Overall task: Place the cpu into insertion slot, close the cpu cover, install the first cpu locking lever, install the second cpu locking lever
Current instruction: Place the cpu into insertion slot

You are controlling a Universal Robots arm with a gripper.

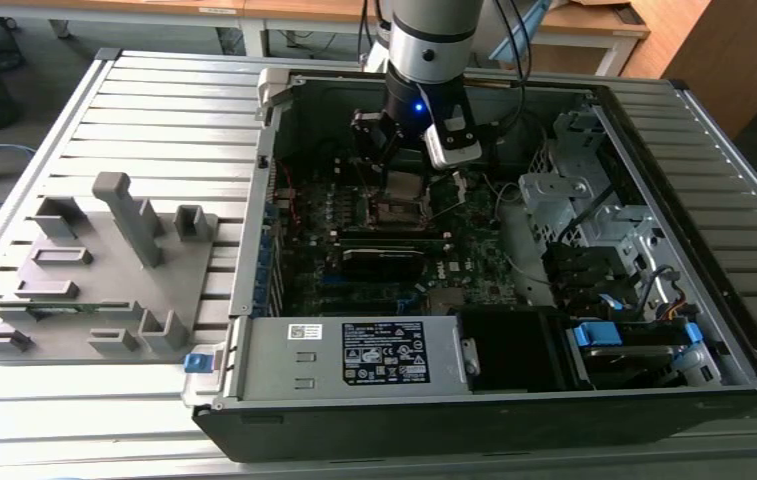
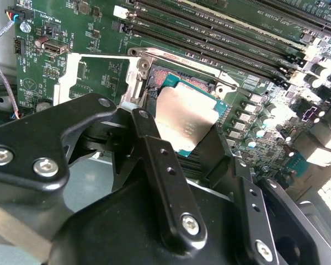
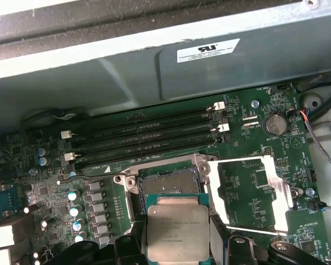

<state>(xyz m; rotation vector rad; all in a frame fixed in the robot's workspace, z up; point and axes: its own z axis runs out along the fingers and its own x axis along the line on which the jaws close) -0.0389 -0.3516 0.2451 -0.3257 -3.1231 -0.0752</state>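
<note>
First wrist view: end effector [image 3: 178, 244] clamps the cpu [image 3: 178, 229] over the insertion slot [image 3: 168, 181].

You've got the cpu [image 3: 178, 232], a flat silver-grey square on green substrate, overlapping one side of the insertion slot [image 3: 168, 181]. Dark socket shows beyond it. Can't tell if it touches. Your cpu cover [image 3: 279, 190], a silver frame, is swung open, flat on the board beside the slot.

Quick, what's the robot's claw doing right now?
Gripper: shut on the small flat square silver-grey metal cpu, right by the dark square insertion slot.
</note>
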